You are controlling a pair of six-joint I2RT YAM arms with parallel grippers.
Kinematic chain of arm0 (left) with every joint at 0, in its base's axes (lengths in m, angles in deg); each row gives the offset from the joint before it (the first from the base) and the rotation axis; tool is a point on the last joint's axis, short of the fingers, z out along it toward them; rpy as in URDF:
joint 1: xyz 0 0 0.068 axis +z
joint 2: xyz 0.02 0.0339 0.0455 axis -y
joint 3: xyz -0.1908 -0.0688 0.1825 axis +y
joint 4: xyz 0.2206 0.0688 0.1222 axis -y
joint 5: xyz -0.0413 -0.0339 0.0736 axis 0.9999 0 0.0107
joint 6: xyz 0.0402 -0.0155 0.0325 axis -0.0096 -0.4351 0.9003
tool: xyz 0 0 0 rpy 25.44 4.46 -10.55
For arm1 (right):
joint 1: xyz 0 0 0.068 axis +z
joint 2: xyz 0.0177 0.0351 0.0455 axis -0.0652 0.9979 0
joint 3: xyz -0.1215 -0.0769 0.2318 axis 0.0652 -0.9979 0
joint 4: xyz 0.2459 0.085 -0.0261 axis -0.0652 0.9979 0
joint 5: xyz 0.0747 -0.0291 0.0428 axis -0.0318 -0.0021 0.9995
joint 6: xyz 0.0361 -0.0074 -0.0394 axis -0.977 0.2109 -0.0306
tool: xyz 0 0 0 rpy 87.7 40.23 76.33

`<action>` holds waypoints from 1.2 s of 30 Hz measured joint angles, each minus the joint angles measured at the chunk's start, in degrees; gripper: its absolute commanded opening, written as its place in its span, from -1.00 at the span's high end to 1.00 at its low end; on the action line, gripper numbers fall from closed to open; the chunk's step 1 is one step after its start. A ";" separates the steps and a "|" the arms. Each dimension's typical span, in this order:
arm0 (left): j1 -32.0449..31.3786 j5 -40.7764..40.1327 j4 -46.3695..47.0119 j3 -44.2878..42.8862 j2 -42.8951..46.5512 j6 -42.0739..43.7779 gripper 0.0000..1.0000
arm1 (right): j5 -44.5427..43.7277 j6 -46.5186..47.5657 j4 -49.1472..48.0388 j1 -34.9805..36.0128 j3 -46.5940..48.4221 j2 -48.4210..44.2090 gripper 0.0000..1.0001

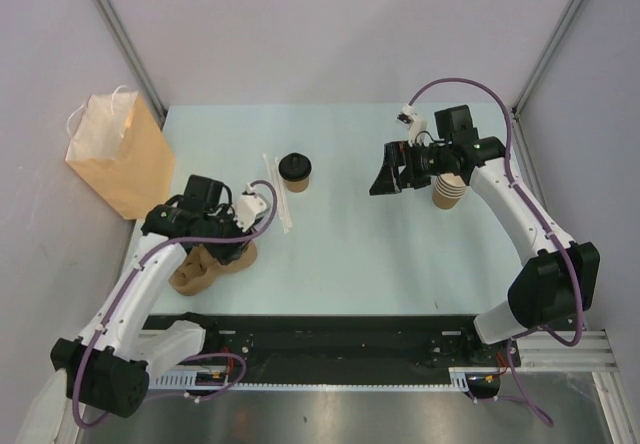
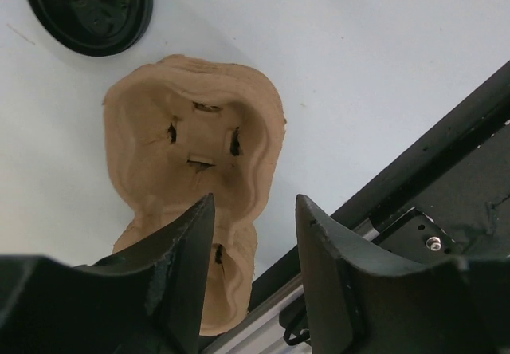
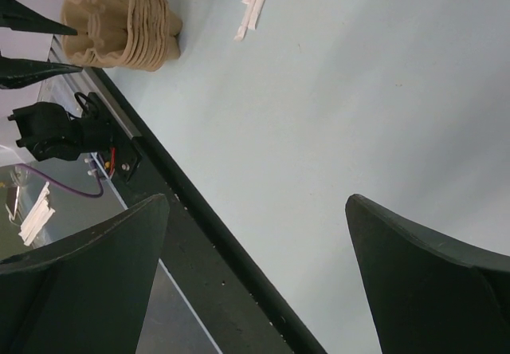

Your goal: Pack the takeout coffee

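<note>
The pale bench (image 1: pixel 380 254) carries everything, its middle left bare, probably as working room between the two arms. At its far left corner the brown paper bag (image 1: pixel 120 159) stands upright with its white handles up, likely so the mouth can take what is lowered in. The right end effector (image 3: pixel 256 210) hangs above the bench with its jaws spread wide and nothing between them, just beside the stack of lidless cups (image 1: pixel 450 192). The left end effector (image 2: pixel 255 206) hovers low over the near lobe of the pulp cup carrier (image 2: pixel 191 131), jaws at a middling gap. They are not pinching its rim. The carrier sits by the near left edge, within easy reach of that arm. The takeout coffee (image 1: pixel 295 172) stands upright toward the far middle of the bench, between the arms, untouched and well apart from the bag. It is a small tan kraft cup capped by a round black lid. Thin white straws (image 1: pixel 278 199) lie just beside it.
</note>
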 measured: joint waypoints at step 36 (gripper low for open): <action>-6.27 -7.48 8.09 8.13 -2.89 -2.38 0.99 | -0.39 0.13 -0.24 -0.87 -0.28 0.13 -0.99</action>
